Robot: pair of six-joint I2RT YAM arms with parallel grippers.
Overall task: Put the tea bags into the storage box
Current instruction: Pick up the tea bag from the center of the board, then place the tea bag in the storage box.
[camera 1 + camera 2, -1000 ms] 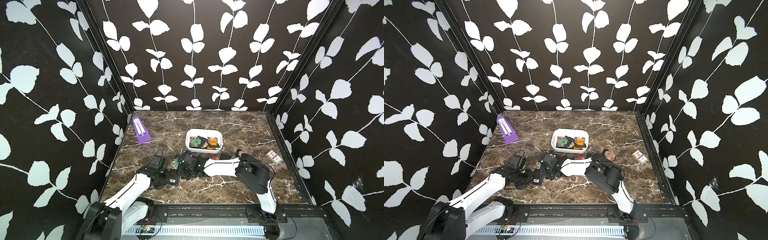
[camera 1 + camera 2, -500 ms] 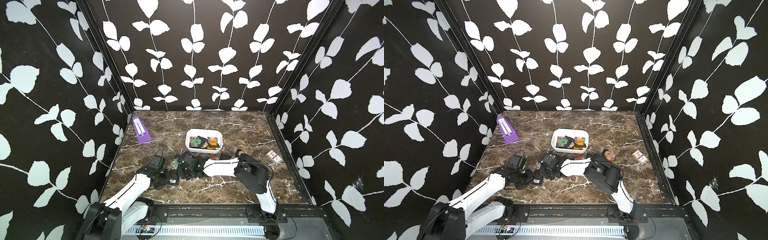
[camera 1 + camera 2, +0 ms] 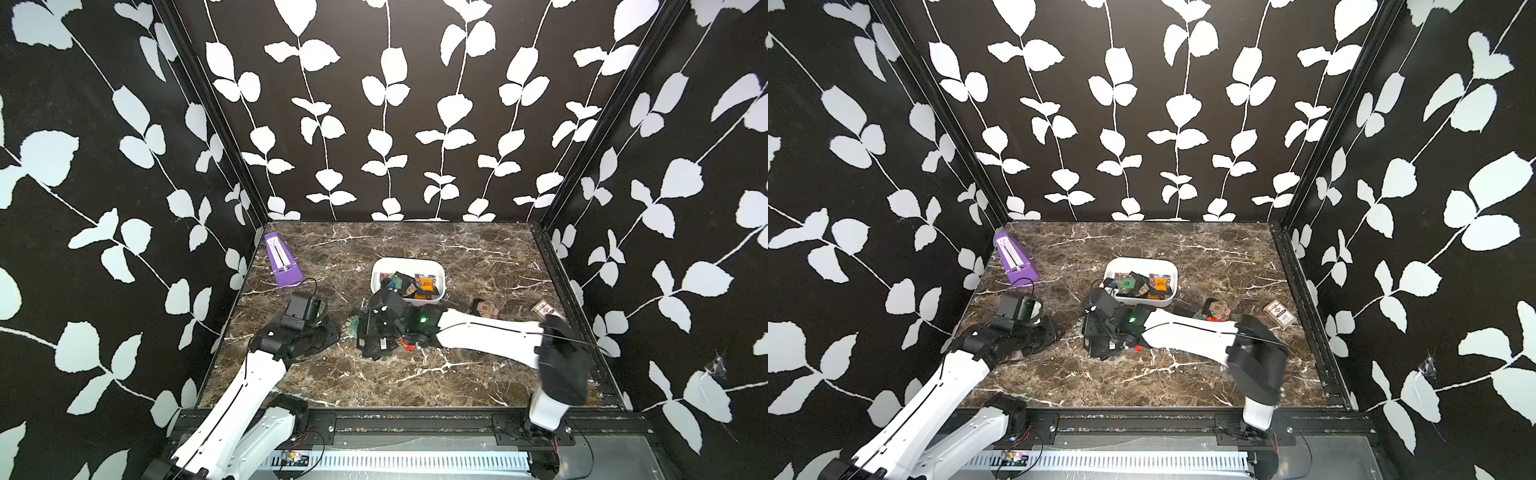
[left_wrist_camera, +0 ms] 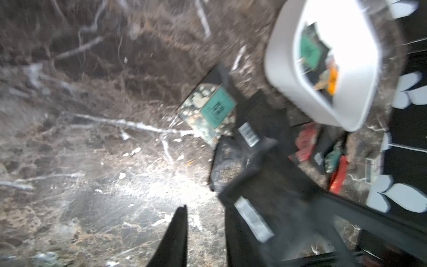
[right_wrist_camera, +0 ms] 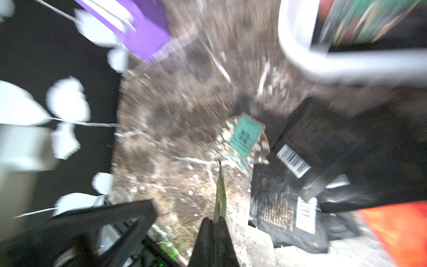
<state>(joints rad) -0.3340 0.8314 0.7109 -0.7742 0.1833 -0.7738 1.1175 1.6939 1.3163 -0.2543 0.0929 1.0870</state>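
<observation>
Black barcoded tea bags heaped mid-bench beside white box. Right tool clenched on green tea bag; left tool released. Bare bench toward front edge.

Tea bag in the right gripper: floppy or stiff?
Probably stiff: the tea bag stands straight out of the shut right gripper without drooping. Likely very light, being so thin. It may slip, pinched only at one edge.
</observation>
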